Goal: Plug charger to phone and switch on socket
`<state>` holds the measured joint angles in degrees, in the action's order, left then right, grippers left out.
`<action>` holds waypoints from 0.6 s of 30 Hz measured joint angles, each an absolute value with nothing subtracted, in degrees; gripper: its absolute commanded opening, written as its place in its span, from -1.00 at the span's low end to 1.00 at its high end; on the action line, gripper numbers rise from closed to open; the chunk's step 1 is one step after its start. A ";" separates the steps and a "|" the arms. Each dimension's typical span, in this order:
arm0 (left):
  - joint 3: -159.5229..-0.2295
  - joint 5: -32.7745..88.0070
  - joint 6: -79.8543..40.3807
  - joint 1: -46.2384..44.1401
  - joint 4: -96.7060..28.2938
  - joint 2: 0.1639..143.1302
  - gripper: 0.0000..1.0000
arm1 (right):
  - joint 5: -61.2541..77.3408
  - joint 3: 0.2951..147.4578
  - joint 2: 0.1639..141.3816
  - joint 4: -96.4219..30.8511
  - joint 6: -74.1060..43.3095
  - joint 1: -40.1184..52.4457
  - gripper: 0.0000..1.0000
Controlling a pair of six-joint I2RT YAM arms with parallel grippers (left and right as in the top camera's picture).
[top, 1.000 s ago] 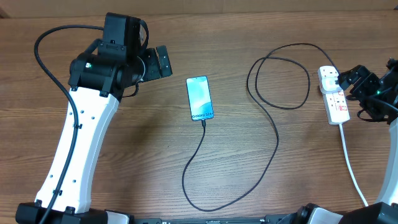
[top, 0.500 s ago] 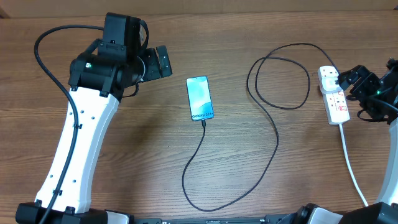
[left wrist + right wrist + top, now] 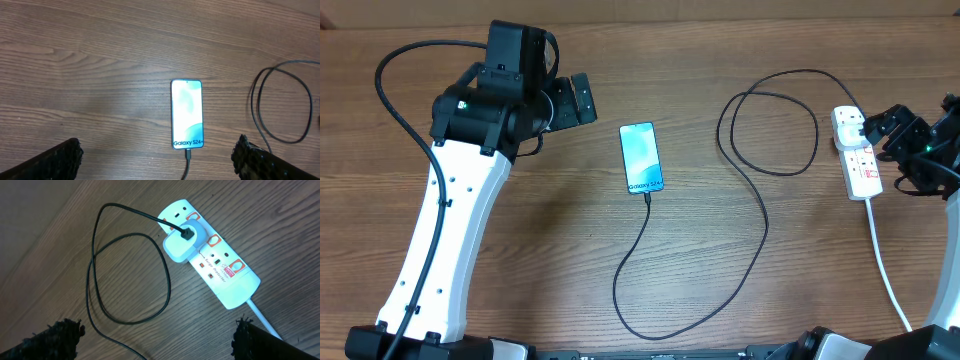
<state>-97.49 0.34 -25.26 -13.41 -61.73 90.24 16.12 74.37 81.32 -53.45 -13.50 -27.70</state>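
The phone [image 3: 641, 158] lies flat mid-table, its blue-cyan screen lit. The charger cable [image 3: 760, 215] runs from the phone's near end, loops across the table and ends at a white adapter [image 3: 850, 122] plugged into the socket strip [image 3: 861, 165] at the right. In the left wrist view the connector [image 3: 188, 154] sits in the phone [image 3: 187, 114]. My left gripper [image 3: 157, 165] is open and empty, to the left of the phone [image 3: 570, 105]. In the right wrist view my right gripper [image 3: 155, 342] is open and empty, short of the strip [image 3: 225, 275] and the adapter [image 3: 182, 242]. It shows beside the strip overhead [image 3: 895, 150].
The strip's thick white cord [image 3: 885, 265] runs toward the front right edge. A loop of the black cable [image 3: 770, 120] lies between the phone and the strip. The left arm's white link [image 3: 440, 250] crosses the left side of the wooden table [image 3: 520, 250].
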 measured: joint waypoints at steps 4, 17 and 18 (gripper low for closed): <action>-97.49 0.34 -25.26 -13.41 -61.76 90.24 0.99 | 16.10 74.37 81.32 -53.43 -13.50 -27.70 1.00; -97.47 -3.73 -25.26 -13.41 -60.62 88.97 0.99 | 16.10 74.37 81.32 -53.47 -13.50 -27.70 1.00; -97.43 -4.01 -25.26 -13.41 -59.96 88.47 0.99 | 16.10 74.37 81.32 -53.45 -13.50 -27.70 1.00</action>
